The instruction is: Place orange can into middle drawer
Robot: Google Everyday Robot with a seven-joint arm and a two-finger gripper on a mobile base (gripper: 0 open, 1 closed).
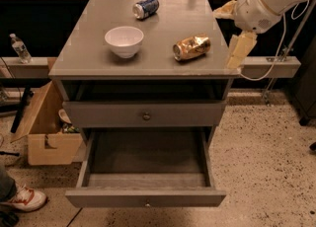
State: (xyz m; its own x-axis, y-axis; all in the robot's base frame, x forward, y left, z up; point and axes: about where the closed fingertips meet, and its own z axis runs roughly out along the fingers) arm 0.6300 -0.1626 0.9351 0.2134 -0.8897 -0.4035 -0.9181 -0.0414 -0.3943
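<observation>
Can (191, 47): orange, lying on its side on worktop (94, 58), right of centre.
Claw (227, 38): open, empty, at right worktop edge, near orange one.
Middle drawer (146, 197): pulled out below.
Bowl (124, 40): white, left.
Blue can (145, 8): rear.

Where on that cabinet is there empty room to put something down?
The open middle drawer is bare throughout. On top, the front left corner before the white bowl is free, and the back right behind the orange can. Between bowl, orange can and blue can it is tighter. The claw hangs at the right edge, beside the orange can.
</observation>
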